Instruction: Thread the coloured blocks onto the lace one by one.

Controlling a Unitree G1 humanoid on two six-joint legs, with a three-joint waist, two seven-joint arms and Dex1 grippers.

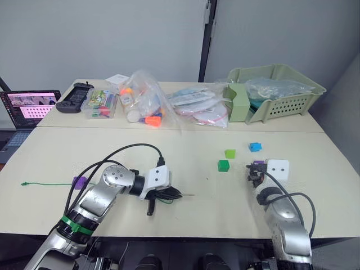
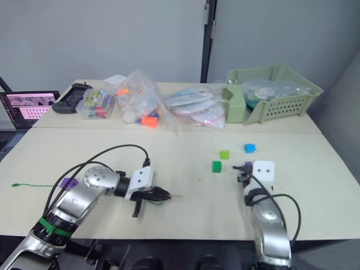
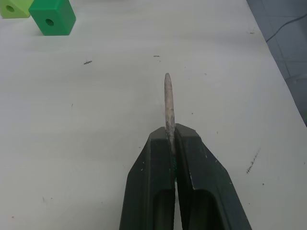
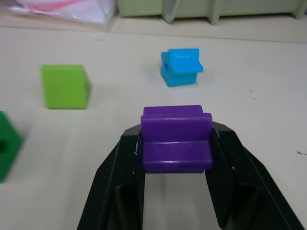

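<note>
Five blocks show on the table [image 1: 185, 219]. One purple block [image 4: 176, 139] is clamped in the right gripper [image 4: 176, 143] right of the middle. A second purple block [image 1: 80, 181] lies toward the left edge. The dark green block [image 1: 224, 165], light green block [image 1: 230, 153] and blue block [image 1: 255, 147] sit apart, right of the middle. The left gripper [image 3: 171, 141] pinches the pale tip [image 3: 168, 103] of the one lace [image 1: 42, 183], which trails toward the left edge.

Both grippers [image 3: 171, 143] [image 4: 176, 143] closed, low, apart.
</note>
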